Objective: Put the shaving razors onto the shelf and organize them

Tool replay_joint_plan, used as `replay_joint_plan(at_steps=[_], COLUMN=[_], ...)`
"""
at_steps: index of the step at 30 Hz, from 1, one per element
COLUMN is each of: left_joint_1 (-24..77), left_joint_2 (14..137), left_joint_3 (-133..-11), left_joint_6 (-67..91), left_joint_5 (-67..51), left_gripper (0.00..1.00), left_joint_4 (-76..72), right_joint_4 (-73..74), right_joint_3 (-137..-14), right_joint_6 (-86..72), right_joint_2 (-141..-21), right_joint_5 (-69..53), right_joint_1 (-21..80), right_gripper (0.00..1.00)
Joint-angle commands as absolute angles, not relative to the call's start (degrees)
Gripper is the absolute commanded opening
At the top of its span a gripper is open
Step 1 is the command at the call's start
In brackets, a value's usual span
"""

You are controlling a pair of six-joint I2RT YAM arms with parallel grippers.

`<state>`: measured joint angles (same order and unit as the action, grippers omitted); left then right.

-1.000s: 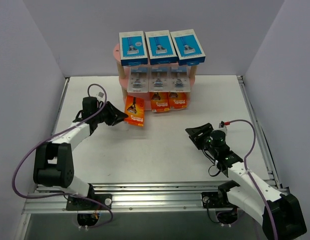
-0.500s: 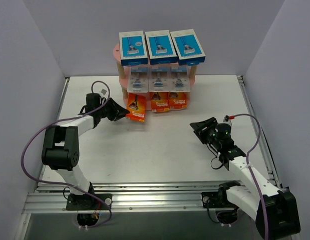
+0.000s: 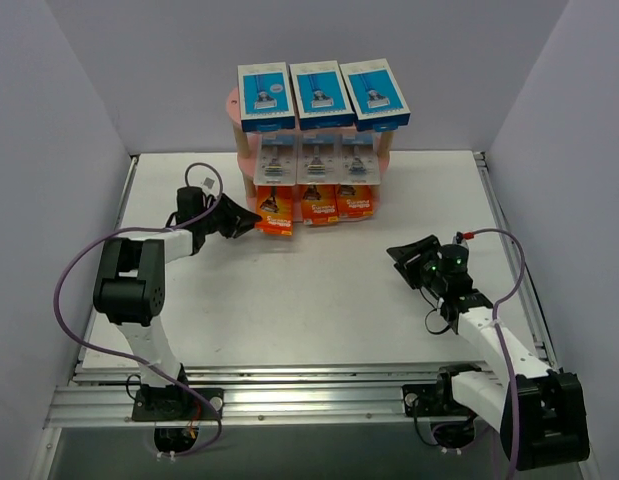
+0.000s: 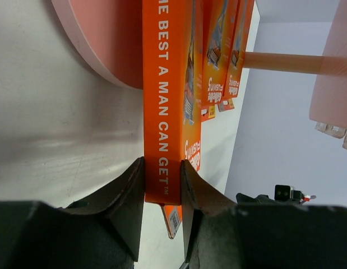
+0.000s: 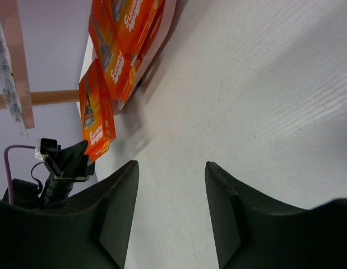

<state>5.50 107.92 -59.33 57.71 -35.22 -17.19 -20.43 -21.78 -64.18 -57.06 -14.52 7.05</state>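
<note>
Overhead, the left gripper (image 3: 253,222) pinches an orange card (image 3: 274,211) at the left end of the shelf's (image 3: 232,104) bottom tier, beside two more orange cards (image 3: 337,202). Packs hide that tier's board.

Left wrist camera: the jaws clamp the card's edge, and its face is foreshortened and mostly unreadable.

Right wrist camera: the right gripper (image 5: 170,168) hangs open and empty over the table (image 5: 263,84).

shelf (image 3: 232,104) mostly behind packs (image 3: 320,92), nearest orange card (image 4: 165,84) cropped at top

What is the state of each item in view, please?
Blue boxes, three standing on top tier.
Clear blister packs, three standing on middle tier.
Two orange cards, standing on bottom tier.
Third orange card, gripped beside them.
Left fingers, shut on that card.
Right fingers, open, empty.
</note>
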Motion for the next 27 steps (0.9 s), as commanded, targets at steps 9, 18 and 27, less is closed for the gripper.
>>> replay_joint_plan(at_steps=[9, 18, 27], left_joint_1=[5.01, 5.18, 6.41], left_joint_2=[113.11, 116.98, 119.44], left_joint_3=[-64.95, -67.23, -69.08], left_joint_6=[60.64, 61.35, 62.14], left_joint_5=[-33.93, -33.66, -32.96], left_gripper=[0.02, 0.02, 0.02], left_joint_4=[-23.46, -25.05, -25.4], right_joint_4=[-23.03, -24.52, -26.37], right_joint_3=[-24.87, -25.14, -24.43], right_joint_6=[-61.17, -60.29, -60.38], right_joint_2=[-60.55, -63.72, -66.0], right_joint_5=[-19.51, -22.06, -23.64], right_joint_1=[2.38, 0.26, -2.37], right_gripper=[0.46, 0.46, 0.46])
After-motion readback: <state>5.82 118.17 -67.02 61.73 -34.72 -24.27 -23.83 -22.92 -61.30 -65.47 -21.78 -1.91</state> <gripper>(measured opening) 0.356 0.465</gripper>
